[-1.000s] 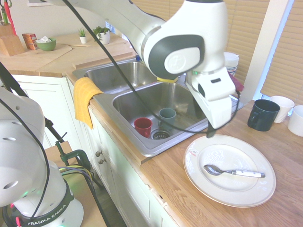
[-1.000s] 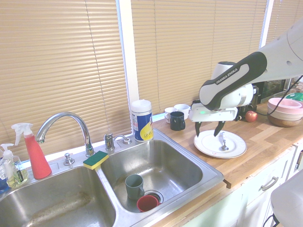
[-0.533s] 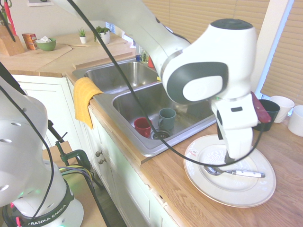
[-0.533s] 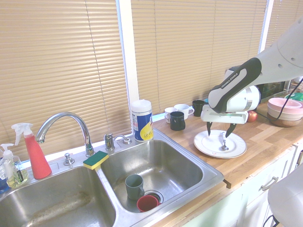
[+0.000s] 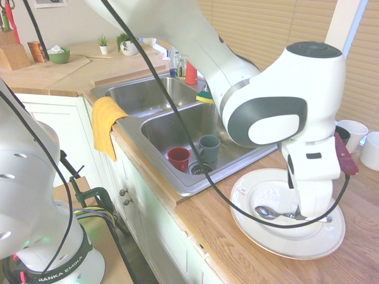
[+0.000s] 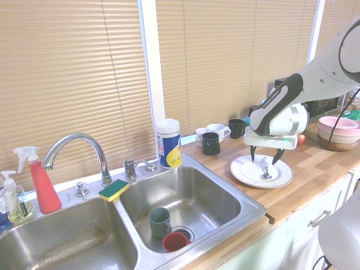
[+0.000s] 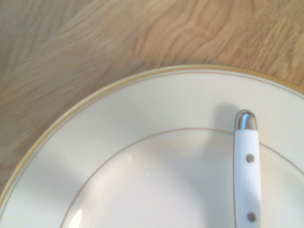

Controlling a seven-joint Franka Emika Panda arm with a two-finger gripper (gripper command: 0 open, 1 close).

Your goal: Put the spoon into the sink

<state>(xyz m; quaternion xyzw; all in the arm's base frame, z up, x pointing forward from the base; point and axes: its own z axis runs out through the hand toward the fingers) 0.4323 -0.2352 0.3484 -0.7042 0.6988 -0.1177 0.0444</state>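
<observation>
Fingers (image 6: pixel 278 156) gape above glazed plate (image 6: pixel 242 170)

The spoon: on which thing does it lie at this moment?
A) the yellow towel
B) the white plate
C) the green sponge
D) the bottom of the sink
B: the spoon lies on the white plate, its metal bowl and handle both within the rim.
</observation>
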